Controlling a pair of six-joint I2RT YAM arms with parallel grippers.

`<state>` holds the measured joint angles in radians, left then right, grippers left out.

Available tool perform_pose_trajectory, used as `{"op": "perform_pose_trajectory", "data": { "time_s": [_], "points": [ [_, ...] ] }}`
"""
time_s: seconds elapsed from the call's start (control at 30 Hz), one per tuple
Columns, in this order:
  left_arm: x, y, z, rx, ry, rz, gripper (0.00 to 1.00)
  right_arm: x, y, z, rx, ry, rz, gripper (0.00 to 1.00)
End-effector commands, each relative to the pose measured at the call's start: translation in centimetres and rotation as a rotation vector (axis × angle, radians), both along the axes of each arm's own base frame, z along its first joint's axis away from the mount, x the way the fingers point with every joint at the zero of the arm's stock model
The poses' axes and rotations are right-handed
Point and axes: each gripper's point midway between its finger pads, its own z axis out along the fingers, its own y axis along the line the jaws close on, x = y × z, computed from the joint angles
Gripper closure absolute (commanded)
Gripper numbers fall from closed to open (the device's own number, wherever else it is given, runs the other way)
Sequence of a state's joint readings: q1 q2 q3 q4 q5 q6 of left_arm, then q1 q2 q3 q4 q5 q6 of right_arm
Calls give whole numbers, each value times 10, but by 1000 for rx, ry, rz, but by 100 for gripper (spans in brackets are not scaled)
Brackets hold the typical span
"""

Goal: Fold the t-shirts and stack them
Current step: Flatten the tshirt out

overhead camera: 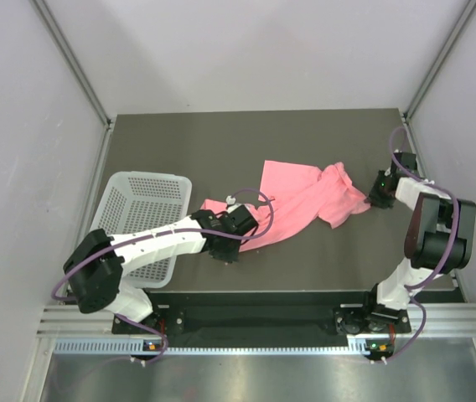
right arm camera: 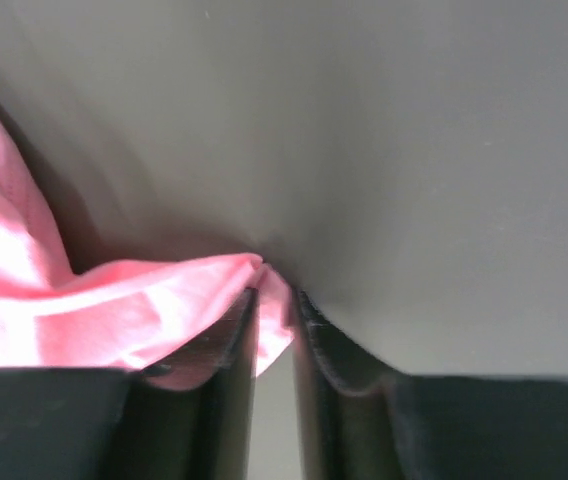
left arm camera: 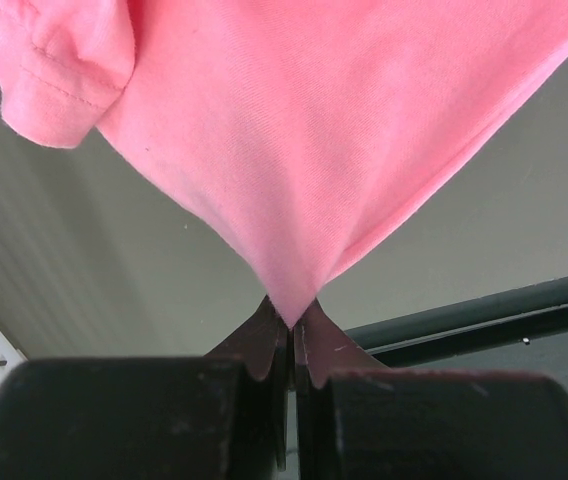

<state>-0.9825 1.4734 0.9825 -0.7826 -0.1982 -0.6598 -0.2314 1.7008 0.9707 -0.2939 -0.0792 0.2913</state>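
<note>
On the left of the table (overhead camera: 179, 142) stands the white perforated basket (overhead camera: 142, 213), just beside our left arm. Our left gripper (left arm camera: 291, 335) has its fingers closed on a pinched corner of the salmon-pink t-shirt (overhead camera: 305, 197), and the fabric rises from them in a stretched point. The shirt lies crumpled across the middle of the table, between both grippers. On the right, our right gripper (right arm camera: 274, 312) pinches another edge of the same shirt, low at the table surface.

We judge that the task is at its beginning: the shirt is not yet flat, no fold is made, and nothing is stacked. Open table surface shows behind the shirt, so there is room to spread it. The left gripper works near the front edge and the basket.
</note>
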Motion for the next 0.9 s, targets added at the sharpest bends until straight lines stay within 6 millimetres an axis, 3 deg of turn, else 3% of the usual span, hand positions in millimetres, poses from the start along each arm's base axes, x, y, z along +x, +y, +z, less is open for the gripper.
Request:
{"op": "perform_pose_trajectory", "data": {
  "time_s": [0.0,0.07,0.1,0.2,0.27,0.3,0.33,0.4,0.43,0.5,0.53,0.6,0.63,0.7,0.73,0.8,0.83,0.87],
  "points": [
    [0,2,10,-21,-15,10,100,0,2,-10,37,9,-5,82],
    [0,2,11,-24,-17,10,100,0,1,-8,32,4,-11,89],
    [0,2,12,-24,-17,10,100,-2,0,-7,26,8,-13,99],
    [-1,0,17,-36,-14,14,100,-2,-7,8,-7,11,-31,100],
    [-2,-1,26,-55,-12,16,100,4,-18,32,-60,-13,-58,100],
    [-1,-2,32,-65,-18,17,100,-4,-20,38,-71,15,-68,100],
    [-4,2,36,-56,-11,20,100,3,-30,65,-124,-29,-101,100],
    [-6,2,47,-74,-12,12,100,-1,-38,90,-157,-45,-149,100],
    [-6,1,55,-82,-16,10,100,-1,-42,118,-179,-86,-171,100],
    [-11,8,68,-68,-10,7,100,-3,-43,147,-183,-136,-202,100],
    [-11,10,73,-67,-12,7,100,-2,-44,179,-194,-211,-217,100],
    [-17,22,83,-36,-8,1,100,-8,-42,207,-194,-259,-229,100],
    [-15,22,97,-53,-31,-1,100,-10,-42,239,-201,-330,-238,100],
    [-15,29,118,-46,-55,-8,100,-20,-40,268,-202,-378,-253,100],
    [-15,32,126,-47,-63,-11,100,-26,-39,302,-210,-464,-264,100],
    [-16,40,149,-54,-93,-16,100,-37,-36,336,-204,-550,-277,100],
    [-17,43,158,-64,-105,-17,100,-48,-33,369,-211,-635,-282,100],
    [-18,44,165,-76,-114,-23,100,-54,-31,384,-211,-671,-287,100]
  ]
}}
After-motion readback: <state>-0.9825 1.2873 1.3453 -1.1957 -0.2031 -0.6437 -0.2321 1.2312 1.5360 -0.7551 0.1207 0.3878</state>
